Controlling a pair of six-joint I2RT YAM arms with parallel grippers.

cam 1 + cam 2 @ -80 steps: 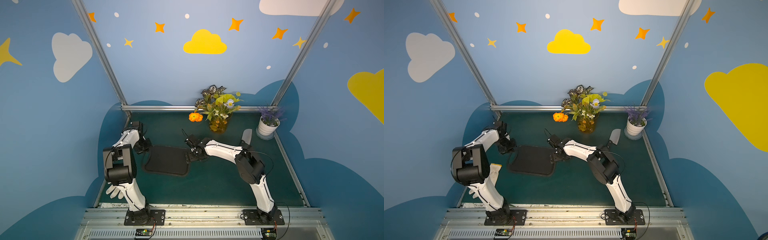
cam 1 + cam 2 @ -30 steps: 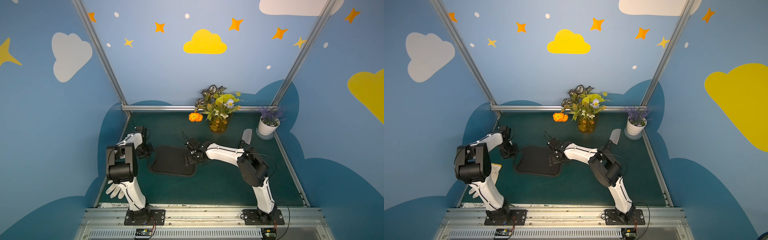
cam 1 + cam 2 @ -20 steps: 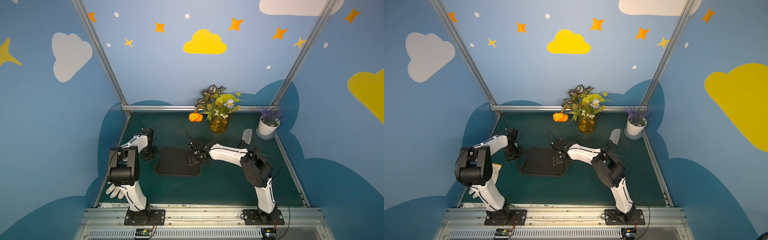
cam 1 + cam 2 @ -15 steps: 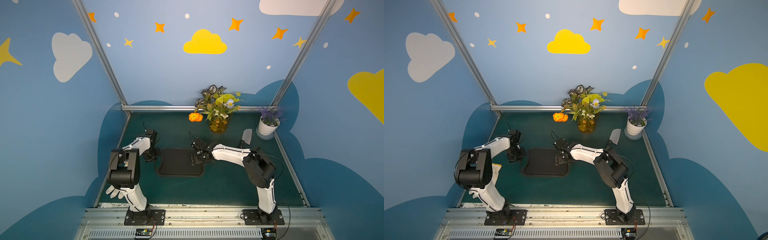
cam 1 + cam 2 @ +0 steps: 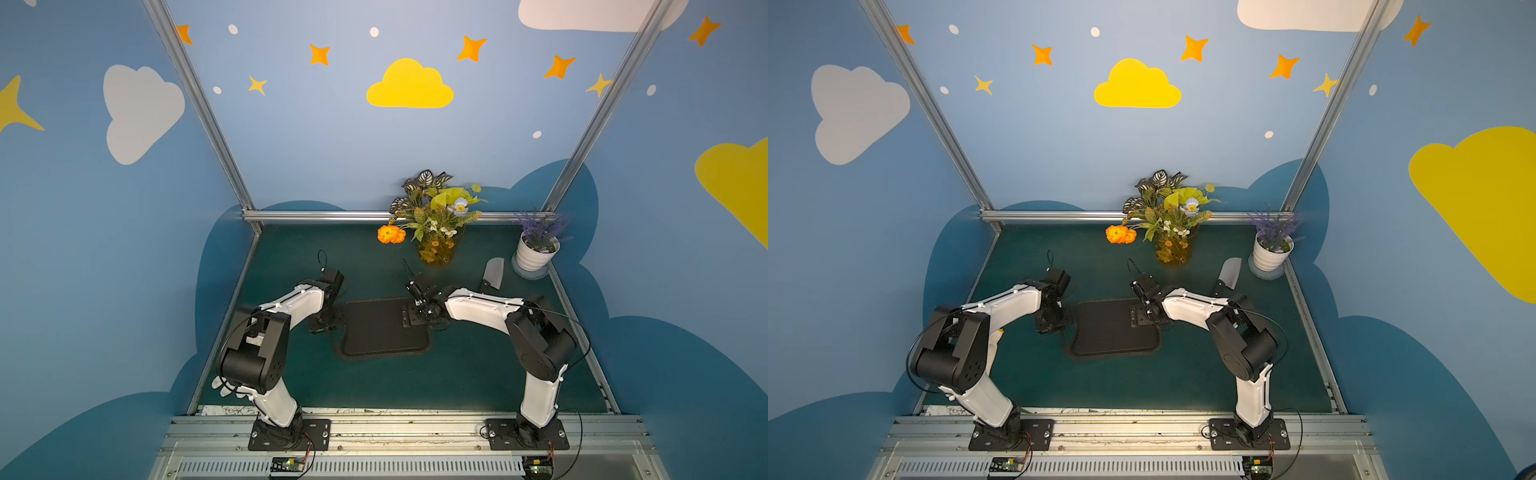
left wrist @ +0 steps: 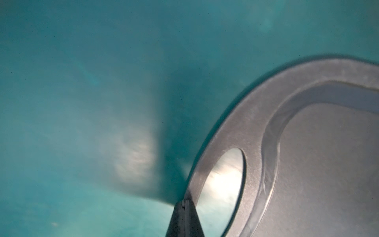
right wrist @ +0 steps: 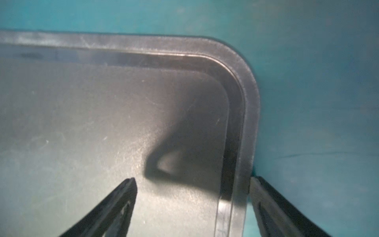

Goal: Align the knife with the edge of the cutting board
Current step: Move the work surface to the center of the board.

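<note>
We seem to be squaring the board (image 5: 382, 328): left gripper (image 6: 184, 205) closed by its hole, right gripper (image 7: 192, 179) wide astride its rim. The knife (image 5: 493, 270) needs fetching next.

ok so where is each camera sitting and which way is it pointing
Top views: high above the front rail, facing down and back over the green table; left arm and right arm show whole, cutting board between them, knife back right.
Left wrist: on the left arm, facing down past the shut left gripper at the board's handle hole.
Right wrist: on the right arm, facing down through the open right gripper at a board corner.
Shared: both wrist views catch the board's grooved rim.
</note>
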